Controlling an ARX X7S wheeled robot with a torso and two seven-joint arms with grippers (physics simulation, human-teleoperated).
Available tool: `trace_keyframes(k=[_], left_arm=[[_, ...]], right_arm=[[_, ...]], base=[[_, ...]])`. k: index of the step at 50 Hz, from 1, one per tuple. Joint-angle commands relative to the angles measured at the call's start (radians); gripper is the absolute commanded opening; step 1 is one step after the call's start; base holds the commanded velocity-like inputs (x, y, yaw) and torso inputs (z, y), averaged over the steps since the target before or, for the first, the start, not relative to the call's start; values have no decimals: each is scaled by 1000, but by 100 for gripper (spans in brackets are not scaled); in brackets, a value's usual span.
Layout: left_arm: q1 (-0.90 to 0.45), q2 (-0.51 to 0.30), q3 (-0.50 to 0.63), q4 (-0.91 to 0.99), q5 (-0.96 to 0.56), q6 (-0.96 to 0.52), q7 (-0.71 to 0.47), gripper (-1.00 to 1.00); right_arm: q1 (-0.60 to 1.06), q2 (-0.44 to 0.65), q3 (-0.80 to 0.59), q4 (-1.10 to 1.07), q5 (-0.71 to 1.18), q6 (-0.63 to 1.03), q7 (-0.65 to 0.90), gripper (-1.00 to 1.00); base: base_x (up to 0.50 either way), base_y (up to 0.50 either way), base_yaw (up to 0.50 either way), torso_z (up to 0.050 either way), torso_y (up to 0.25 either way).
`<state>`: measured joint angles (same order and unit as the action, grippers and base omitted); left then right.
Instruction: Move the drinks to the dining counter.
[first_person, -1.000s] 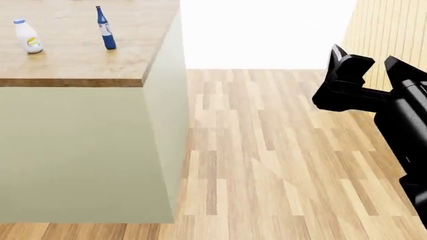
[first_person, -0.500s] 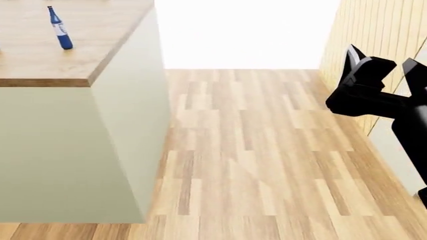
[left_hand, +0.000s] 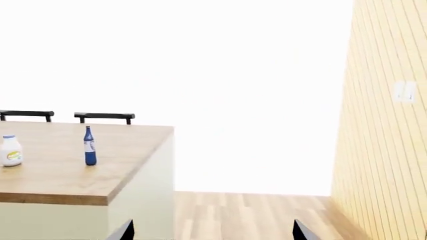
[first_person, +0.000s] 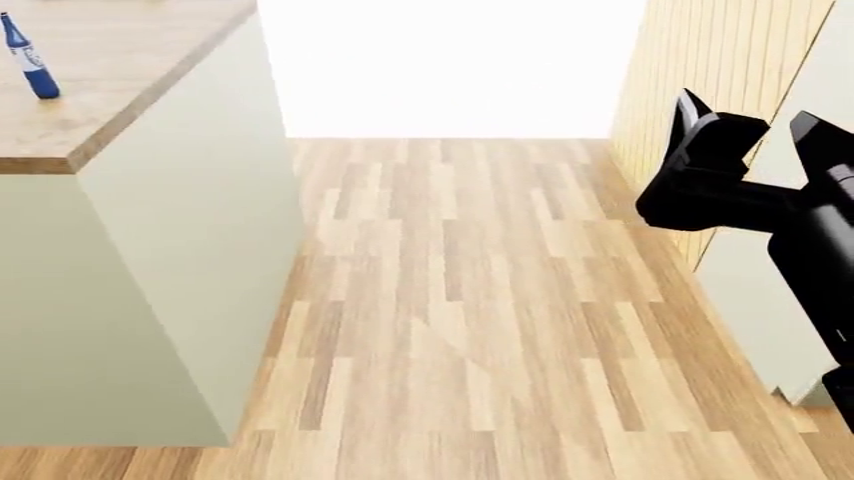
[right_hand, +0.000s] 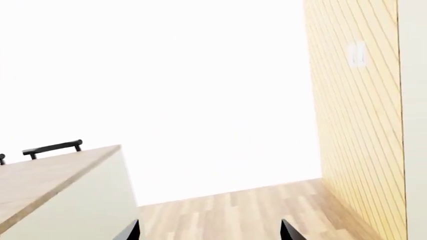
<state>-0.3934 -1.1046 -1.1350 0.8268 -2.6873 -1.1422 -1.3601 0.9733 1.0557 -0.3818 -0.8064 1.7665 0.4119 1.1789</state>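
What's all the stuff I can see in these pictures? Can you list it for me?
Dining counter: one, light-brown wood top on an olive-green base, at the head view's left.
Blue bottle: one, dark blue with white label, upright on the counter.
White bottle: one, white with blue cap and yellow label, upright on the counter beside the blue one.
Chair backs: two, black, behind the counter.
Floor: light wood planks.
Slatted wall: pale yellow, with a white wall plate.
Right end effector: black, open, empty.
Left end effector: only its fingertips show, apart.
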Motion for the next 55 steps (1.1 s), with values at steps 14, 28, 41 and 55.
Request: trace_keyframes(k=[14, 28, 41, 55], left_arm=[[19, 24, 10, 13, 27, -4, 25, 100], [31, 39, 10, 14, 38, -11, 36, 100], [43, 44, -7, 4, 38, -19, 40, 100], [58, 66, -12, 3, 53, -38, 49, 100]], right_arm=[[92, -25, -56, 13, -9, 99, 44, 100], [168, -63, -102, 62, -56, 172, 120, 100], [242, -77, -97, 145, -28, 186, 144, 100], [323, -146, -160, 259, -76, 269, 67, 100]], base=[[2, -500, 0, 0, 0], [2, -500, 0, 0, 0], [2, -500, 0, 0, 0], [2, -500, 0, 0, 0]])
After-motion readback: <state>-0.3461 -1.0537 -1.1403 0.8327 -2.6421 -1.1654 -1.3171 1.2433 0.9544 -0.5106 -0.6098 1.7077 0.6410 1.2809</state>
